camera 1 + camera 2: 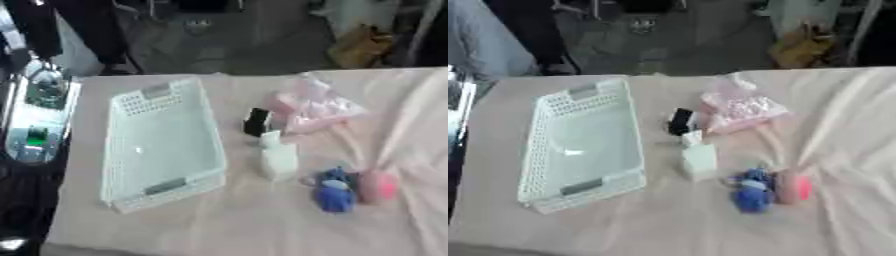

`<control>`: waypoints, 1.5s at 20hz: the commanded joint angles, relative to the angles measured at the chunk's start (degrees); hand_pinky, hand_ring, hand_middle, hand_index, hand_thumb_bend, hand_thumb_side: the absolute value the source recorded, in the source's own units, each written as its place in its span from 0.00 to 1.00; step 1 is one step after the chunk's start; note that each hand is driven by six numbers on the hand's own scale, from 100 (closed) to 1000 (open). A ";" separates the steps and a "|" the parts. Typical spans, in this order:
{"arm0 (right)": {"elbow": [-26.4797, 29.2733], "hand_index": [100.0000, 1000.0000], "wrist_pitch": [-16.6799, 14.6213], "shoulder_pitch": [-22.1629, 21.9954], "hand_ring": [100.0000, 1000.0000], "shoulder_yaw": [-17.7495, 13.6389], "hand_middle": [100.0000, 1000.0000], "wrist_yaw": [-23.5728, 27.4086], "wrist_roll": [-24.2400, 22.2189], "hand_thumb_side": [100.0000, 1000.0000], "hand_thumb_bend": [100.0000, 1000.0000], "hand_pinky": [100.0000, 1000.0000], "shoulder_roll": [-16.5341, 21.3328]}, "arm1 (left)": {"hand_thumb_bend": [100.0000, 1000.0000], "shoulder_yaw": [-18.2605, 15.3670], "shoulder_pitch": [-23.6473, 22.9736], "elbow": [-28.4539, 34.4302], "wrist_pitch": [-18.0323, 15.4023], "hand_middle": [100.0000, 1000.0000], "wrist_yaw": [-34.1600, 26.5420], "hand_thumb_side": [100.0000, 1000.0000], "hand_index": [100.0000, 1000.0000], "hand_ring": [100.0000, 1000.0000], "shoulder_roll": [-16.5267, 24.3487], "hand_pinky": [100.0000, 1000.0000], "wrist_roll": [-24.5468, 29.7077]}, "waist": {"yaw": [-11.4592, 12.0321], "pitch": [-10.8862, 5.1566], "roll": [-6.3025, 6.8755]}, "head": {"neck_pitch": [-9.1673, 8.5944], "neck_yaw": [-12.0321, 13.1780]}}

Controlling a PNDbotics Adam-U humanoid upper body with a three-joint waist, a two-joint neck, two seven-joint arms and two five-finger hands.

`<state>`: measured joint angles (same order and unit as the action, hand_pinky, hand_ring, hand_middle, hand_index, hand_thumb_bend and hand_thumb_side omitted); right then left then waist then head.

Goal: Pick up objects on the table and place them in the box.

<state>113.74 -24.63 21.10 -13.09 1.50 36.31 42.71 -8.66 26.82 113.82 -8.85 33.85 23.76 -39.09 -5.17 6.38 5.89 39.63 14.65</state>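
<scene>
Basket (118, 150) beside black (256, 121), white (278, 161), seemingly blue (334, 195) items.

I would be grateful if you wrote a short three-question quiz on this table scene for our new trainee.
1. True or false: the white basket already holds an item.
2. Which item lies nearest the basket: A) the blue object, B) the black object, C) the pink packet?
3. Fill in: the pink-red object lies just to the ____ of the blue object.

Key:
1. False; nothing shows inside the basket.
2. B
3. right

One robot hand is in view.
</scene>
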 commanded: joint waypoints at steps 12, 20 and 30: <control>0.85 0.82 0.18 0.20 0.86 -0.73 0.87 0.15 -0.50 1.00 0.00 0.87 2.27 | 0.00 -0.56 0.64 0.77 0.20 0.94 0.22 1.00 0.99 0.95 1.83 0.81 0.05 | 0.14 -1.54 -0.84 | -0.11 0.01; 0.85 0.82 0.74 -0.32 0.86 -0.58 0.87 -0.28 -1.50 1.00 0.00 0.87 2.63 | 0.00 -0.53 0.69 0.77 0.19 0.94 0.21 1.00 0.99 0.95 1.92 0.81 0.14 | -0.26 -1.63 -0.79 | -0.14 0.02; 0.85 0.83 9.06 -4.68 0.88 1.99 0.88 -7.08 -11.85 1.00 0.00 0.88 11.12 | 0.00 -0.11 0.86 0.77 0.06 0.94 0.15 1.00 0.99 0.95 2.47 0.81 0.54 | -0.58 -1.58 -1.64 | -0.46 -0.31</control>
<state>113.74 -16.46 15.97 -11.13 -4.17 26.02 50.43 -8.63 26.83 113.82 -8.77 33.86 24.28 -38.74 -5.69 6.38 5.57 39.62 14.35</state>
